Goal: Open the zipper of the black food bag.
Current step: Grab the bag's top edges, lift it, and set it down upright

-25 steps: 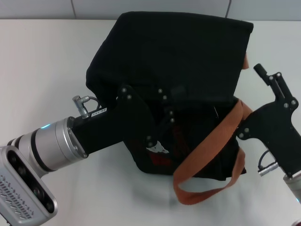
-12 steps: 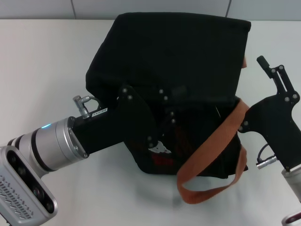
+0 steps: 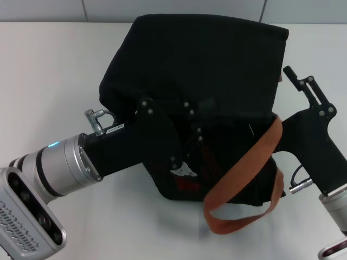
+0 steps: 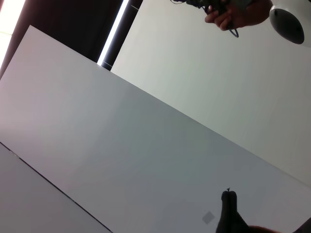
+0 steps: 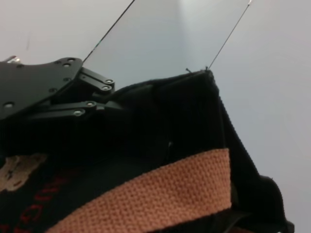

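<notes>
Left claw (image 3: 198, 127) pressed into the black food bag's (image 3: 217, 65) front at frame centre; right claw (image 3: 303, 89) hovered at the bag's right edge.

The left claw's fingertips were buried in dark fabric, so whether they gripped the zipper could not be told, but the fingers stood nearly shut. The right claw's fingers stood wide open. The bag sat slumped on the white counter (image 3: 49, 65), centre of frame, an orange-brown handle (image 3: 244, 168) draped down its front. No zipper pull or opened gap showed, so the unzipping looked barely begun, if at all.

black food bag (image 3: 217, 70) | slumped on table | orange handle drooping forward
</notes>
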Robot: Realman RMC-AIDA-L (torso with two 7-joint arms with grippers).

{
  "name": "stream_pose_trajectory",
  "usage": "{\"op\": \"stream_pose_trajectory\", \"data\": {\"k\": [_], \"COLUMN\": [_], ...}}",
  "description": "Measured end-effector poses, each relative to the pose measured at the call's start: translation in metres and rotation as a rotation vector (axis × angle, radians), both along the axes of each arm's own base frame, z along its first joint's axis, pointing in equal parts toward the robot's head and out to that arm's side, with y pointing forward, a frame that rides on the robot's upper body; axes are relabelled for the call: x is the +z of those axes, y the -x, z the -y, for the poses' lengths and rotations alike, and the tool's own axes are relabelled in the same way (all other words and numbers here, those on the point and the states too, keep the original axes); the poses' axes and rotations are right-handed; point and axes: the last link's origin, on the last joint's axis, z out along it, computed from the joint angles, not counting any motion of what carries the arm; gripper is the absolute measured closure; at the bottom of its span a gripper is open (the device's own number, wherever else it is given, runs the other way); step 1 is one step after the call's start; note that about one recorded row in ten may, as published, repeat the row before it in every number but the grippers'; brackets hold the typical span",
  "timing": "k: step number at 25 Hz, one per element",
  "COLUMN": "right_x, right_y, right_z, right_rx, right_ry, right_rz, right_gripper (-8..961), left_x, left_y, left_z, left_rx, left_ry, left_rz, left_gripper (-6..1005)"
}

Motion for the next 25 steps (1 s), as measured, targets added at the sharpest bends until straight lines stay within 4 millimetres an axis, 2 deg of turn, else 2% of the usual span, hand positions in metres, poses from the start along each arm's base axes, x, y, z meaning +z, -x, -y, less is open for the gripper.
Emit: {"op": "stream_pose_trajectory", "data": {"k": [5,11,16,25], "right_x": [0.0,0.0,-0.003,-0.003], "right_y": [-0.003,-0.003,0.0,-0.003], "right_z": [0.003,0.004,0.005,0.012], "right_rx": [-0.005,0.007,0.031,0.036], "right_ry": [0.0,-0.011,-0.021,-0.022], "right_rz": [0.008,0.034,0.069,0.073], "right_gripper": [226,420,513,486], "left_x": [0.0,0.0,0.0,0.0], "left_y": [0.0,0.0,0.0,0.0], "left_z": [0.0,0.0,0.0,0.0], "left_rx": [0.0,0.0,0.002,0.004], "left_ry": [-0.001,-0.001,0.0,0.001], "left_rz": [0.002,0.002,0.002,0.001], "left_gripper": [879,876,873,869]}}
